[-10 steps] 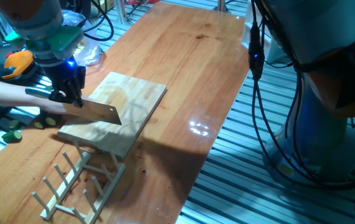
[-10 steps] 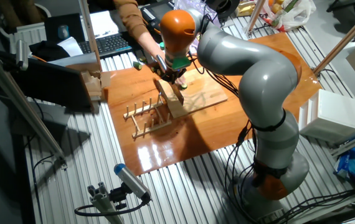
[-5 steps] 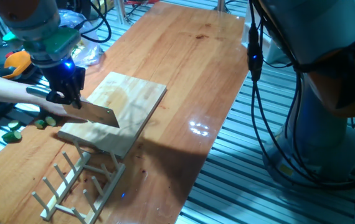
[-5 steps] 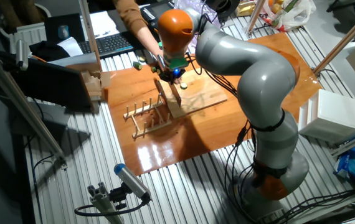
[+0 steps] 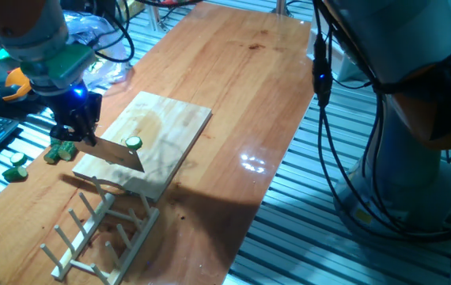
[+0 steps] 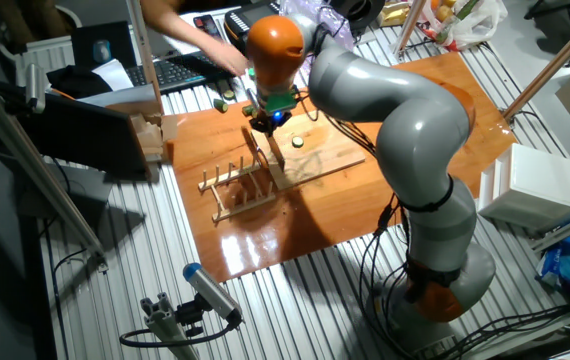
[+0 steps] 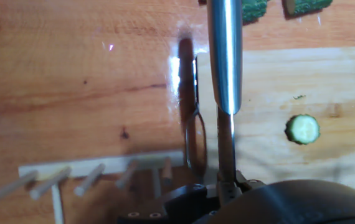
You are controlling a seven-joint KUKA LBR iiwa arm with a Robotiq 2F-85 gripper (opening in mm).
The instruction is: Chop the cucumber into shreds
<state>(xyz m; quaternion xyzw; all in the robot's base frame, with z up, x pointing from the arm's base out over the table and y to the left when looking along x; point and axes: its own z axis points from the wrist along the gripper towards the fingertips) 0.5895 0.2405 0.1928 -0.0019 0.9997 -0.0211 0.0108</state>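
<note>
One big change sets this moment apart: the person's arm that reached across to the board a second ago and half a second ago is gone from one fixed view. In the other fixed view it shows only as a blur at the far edge of the table [image 5: 241, 71].

The robot arm [image 6: 395, 130] has shifted a little toward the peg rack's end of the table. Its gripper [image 5: 76, 127] stays clamped on the handle of the knife [image 5: 119, 153]. The blade hangs low over the near-left part of the wooden board [image 5: 174, 123], edge down, just above the peg rack [image 5: 91, 233].

On the board lies something that was not there before, the cucumber [image 5: 134, 143], a single round slice with a dark rind and pale centre. It lies flat, just beside the blade's tip in the fixed view. In the hand view it sits to one side of the blade, apart from it and not under the edge. A few darker cucumber chunks [image 5: 58, 151] lie off the board on the table.

My reading is that the slice has just been set down for cutting. It is whole, though other cucumber pieces are already cut, and the blade needs to move sideways over it first.
</note>
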